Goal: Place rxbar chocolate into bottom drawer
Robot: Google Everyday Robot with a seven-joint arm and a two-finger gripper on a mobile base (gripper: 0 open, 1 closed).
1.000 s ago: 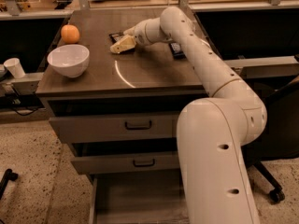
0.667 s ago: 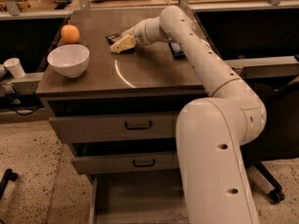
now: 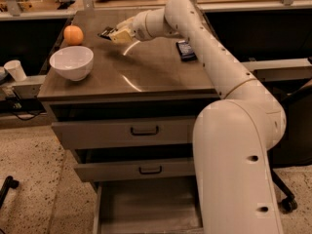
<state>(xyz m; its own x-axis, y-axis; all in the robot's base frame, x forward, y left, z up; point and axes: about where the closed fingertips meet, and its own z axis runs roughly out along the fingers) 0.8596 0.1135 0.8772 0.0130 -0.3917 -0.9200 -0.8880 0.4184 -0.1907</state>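
Note:
My gripper (image 3: 116, 34) is over the back left part of the cabinet top, raised a little above the surface. It is shut on the rxbar chocolate (image 3: 105, 32), a small flat black bar that sticks out to the left of the fingers. The bottom drawer (image 3: 146, 206) is pulled open below the cabinet and shows as a wide plain grey tray. My arm reaches in from the right and hides the drawer's right side.
A dark-blue-wrapped bar (image 3: 185, 50) lies on the top at the right. A white bowl (image 3: 71, 62) and an orange (image 3: 73, 34) sit at the left. Two shut drawers with black handles (image 3: 144, 129) lie above the open one. A paper cup (image 3: 16, 69) stands far left.
My gripper has risen off the cabinet top and moved a little to the left, carrying the black bar with it.

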